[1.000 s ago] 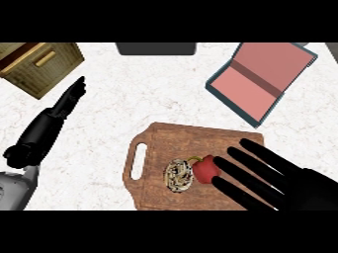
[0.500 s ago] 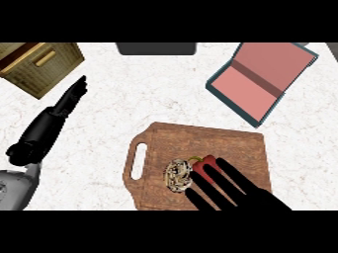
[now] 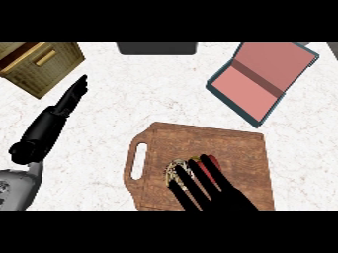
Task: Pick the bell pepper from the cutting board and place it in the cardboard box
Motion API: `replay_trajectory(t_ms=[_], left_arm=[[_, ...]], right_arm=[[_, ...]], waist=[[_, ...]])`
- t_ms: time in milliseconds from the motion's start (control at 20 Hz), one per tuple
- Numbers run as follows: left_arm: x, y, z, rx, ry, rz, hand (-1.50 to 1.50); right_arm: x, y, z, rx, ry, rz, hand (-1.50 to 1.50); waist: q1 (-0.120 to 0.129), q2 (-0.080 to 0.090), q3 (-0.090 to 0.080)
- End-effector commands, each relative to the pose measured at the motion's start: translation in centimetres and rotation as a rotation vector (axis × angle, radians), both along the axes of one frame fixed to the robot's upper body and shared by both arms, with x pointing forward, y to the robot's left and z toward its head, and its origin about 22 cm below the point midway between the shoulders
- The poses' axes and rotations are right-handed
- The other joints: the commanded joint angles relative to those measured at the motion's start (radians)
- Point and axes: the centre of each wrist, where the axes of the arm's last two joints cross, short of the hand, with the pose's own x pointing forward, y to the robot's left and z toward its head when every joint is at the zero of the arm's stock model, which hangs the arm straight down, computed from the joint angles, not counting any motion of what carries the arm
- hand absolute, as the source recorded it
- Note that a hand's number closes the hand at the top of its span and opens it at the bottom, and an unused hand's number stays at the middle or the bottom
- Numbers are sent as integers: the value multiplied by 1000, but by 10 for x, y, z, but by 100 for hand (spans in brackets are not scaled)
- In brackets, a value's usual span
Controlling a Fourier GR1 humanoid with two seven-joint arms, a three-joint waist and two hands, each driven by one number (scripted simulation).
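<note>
Only bare lining shows inside the cardboard box (image 3: 36, 63).

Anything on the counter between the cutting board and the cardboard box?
Head view: only bare counter lies between the cutting board and cardboard box.

The brown wooden cutting board with a handle slot (image 3: 230, 148) lies near the counter's front. On it, under the right hand (image 3: 208, 188), sits the red bell pepper (image 3: 211, 159). Behind the board to the right lies the open teal-edged cardboard box (image 3: 263, 79); behind to the left stands the tan wooden drawer unit (image 3: 37, 64); the left hand (image 3: 59, 116) lies to the board's left.
</note>
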Motion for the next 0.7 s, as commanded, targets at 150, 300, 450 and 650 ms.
replay_trajectory(t_ms=[150,300,450,650], left_arm=[[4,16,23,-6,-4,-11,0],[7,1,21,-7,-8,7,0],[4,3,8,6,-2,4,0],[11,-2,-4,-12,8,7,0]], right_arm=[[7,24,-21,-24,-30,-18,-150],[14,12,-28,-51,-55,-37,-150],[34,6,-34,-57,-45,-50,-150],[31,8,-55,-69,-62,-45,-150]], waist=[[4,-1,0],[0,0,0],[1,1,0],[-1,1,0]])
